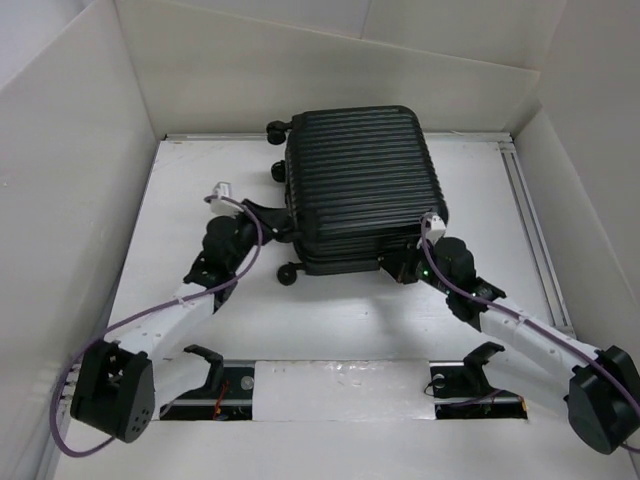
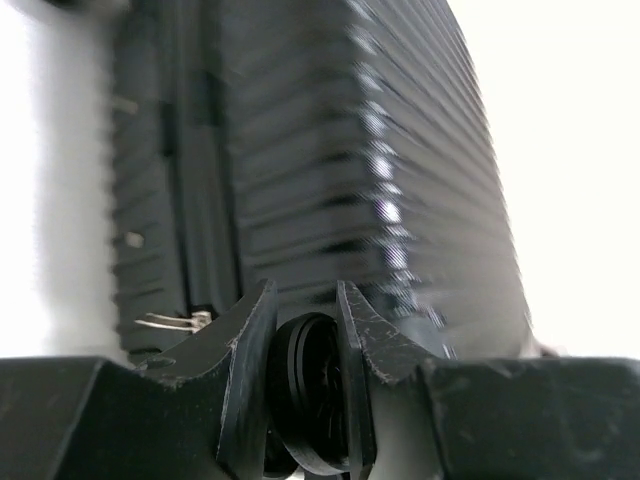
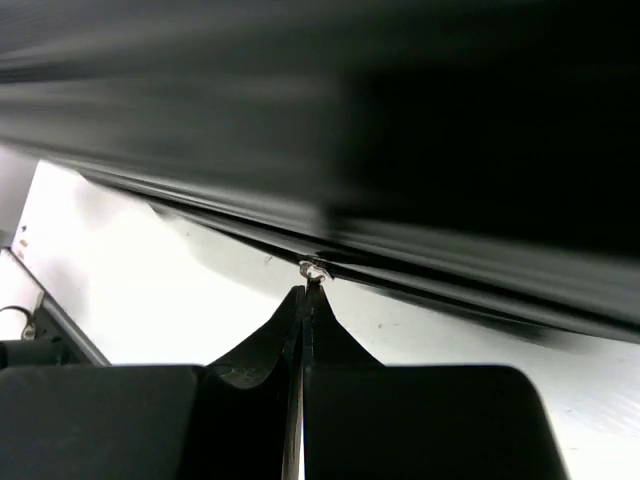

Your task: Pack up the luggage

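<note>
The luggage (image 1: pixel 360 190), a black ribbed hard-shell suitcase, lies closed and flat at the back middle of the white table. My left gripper (image 1: pixel 268 224) is at its left side. In the left wrist view the left gripper (image 2: pixel 305 300) is shut on one black wheel (image 2: pixel 312 390), with the ribbed shell (image 2: pixel 330 180) rising behind it. My right gripper (image 1: pixel 405 265) sits at the suitcase's near side, at about the middle. In the right wrist view the right gripper (image 3: pixel 305 292) is shut, its tips pinching the small silver zipper pull (image 3: pixel 316 270) on the zipper seam (image 3: pixel 450 290).
White walls box in the table on three sides. An aluminium rail (image 1: pixel 530 220) runs along the right edge. Two more wheels (image 1: pixel 277 130) stick out at the suitcase's far left and another wheel (image 1: pixel 289 273) at its near left. Black brackets (image 1: pixel 205 360) stand by the arm bases.
</note>
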`<control>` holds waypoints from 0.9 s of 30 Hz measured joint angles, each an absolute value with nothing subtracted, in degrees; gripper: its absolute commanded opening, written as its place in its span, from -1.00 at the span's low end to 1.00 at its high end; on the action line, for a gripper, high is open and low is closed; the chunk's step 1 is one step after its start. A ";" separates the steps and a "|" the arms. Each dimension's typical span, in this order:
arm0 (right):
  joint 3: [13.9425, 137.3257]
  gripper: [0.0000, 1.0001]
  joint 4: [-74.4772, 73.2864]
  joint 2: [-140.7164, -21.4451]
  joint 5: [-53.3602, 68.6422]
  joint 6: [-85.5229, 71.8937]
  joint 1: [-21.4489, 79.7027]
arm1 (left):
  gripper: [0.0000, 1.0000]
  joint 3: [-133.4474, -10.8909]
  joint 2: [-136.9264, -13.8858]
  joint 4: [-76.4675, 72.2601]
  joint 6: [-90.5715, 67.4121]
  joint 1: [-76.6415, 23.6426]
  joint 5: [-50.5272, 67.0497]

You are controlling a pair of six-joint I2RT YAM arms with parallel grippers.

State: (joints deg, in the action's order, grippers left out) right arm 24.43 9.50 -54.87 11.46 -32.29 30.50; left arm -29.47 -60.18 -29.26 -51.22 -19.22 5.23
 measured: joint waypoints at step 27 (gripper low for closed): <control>26.39 -1.00 5.17 -56.84 -15.62 -43.51 58.26 | -1.00 -32.18 -64.51 -36.03 -52.75 -48.42 -6.28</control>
